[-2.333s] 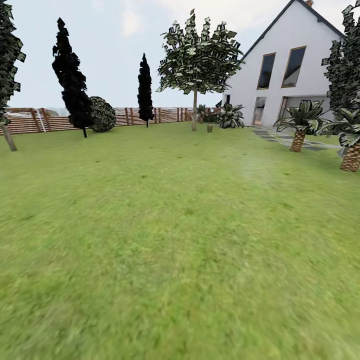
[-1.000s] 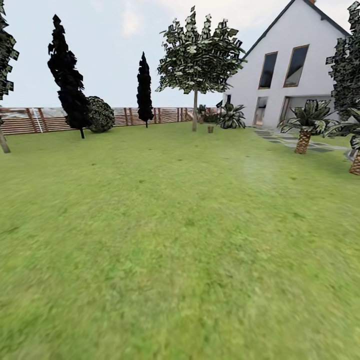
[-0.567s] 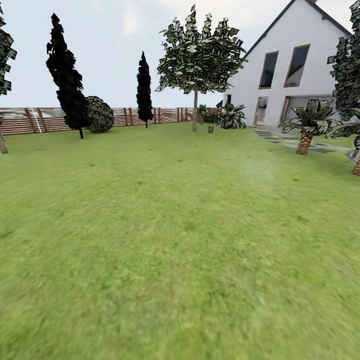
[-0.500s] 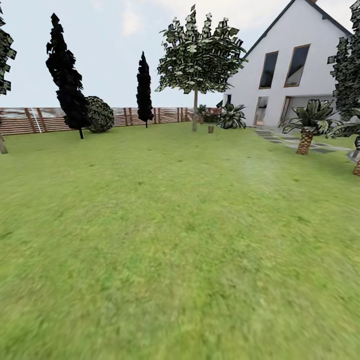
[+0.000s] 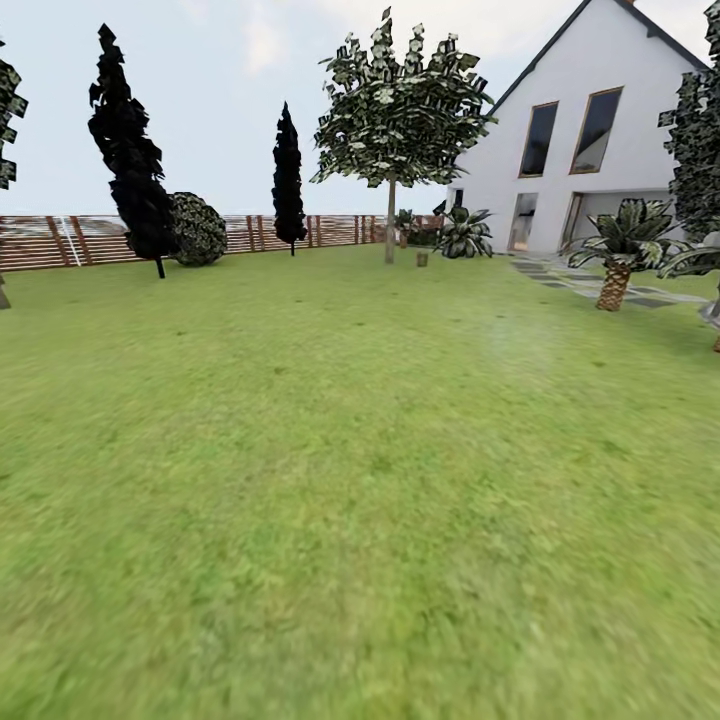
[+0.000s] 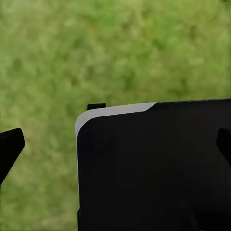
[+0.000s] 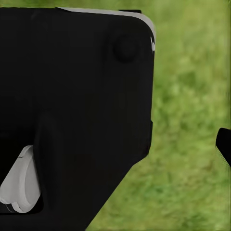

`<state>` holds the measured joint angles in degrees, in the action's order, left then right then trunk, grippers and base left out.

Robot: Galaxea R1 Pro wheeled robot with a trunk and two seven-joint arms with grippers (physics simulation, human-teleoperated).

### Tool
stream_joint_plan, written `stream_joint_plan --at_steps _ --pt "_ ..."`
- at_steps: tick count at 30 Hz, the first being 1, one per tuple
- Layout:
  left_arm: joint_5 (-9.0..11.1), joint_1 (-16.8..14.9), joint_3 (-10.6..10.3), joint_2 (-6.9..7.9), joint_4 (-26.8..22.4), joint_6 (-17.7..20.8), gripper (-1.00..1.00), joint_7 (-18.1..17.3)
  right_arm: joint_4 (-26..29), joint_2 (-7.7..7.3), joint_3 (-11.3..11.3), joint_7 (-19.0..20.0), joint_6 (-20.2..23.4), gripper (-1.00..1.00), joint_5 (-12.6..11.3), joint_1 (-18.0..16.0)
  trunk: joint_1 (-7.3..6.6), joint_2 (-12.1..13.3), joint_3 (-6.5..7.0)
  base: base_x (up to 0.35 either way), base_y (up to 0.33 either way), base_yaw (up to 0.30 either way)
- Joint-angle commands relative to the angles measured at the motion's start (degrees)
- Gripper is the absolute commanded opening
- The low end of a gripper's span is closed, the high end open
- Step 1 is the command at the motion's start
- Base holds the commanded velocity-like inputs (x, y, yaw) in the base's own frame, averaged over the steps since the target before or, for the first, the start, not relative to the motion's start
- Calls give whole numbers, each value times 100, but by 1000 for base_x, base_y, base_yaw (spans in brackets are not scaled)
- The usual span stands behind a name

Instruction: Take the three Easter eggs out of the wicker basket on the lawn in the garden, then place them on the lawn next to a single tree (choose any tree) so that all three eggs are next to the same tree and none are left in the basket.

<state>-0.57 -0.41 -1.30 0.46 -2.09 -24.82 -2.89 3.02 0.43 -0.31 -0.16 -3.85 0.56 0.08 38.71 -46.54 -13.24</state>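
Hanging over lawn (image 6: pixel 120 48), left hand (image 6: pixel 115 147) seemingly spread.

Head cam: faces forward across lawn (image 5: pixel 330 450) toward distant tree (image 5: pixel 392 110) and house (image 5: pixel 590 130). Both wrist cams: aimed down, near grass (image 6: pixel 120 53); lawn shared by all.

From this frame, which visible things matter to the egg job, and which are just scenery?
Job: lawn; leafy tree; small brown object, possibly the basket, beside its trunk (too far to tell).
Scenery: cypresses; round shrub; fence; house; palm; stone path.
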Motion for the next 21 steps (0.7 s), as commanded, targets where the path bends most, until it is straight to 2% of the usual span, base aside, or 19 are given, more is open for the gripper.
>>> stream_joint_plan --at_steps 1,21 --pt "-5 -3 -10 0 5 -20 100 -10 6 1 -4 -2 -11 100 6 1 3 -4 -6 253 0 0" --pt "-5 -3 -10 -2 6 -18 100 -10 6 1 -4 -2 -11 100 6 1 3 -4 -6 250 0 0"
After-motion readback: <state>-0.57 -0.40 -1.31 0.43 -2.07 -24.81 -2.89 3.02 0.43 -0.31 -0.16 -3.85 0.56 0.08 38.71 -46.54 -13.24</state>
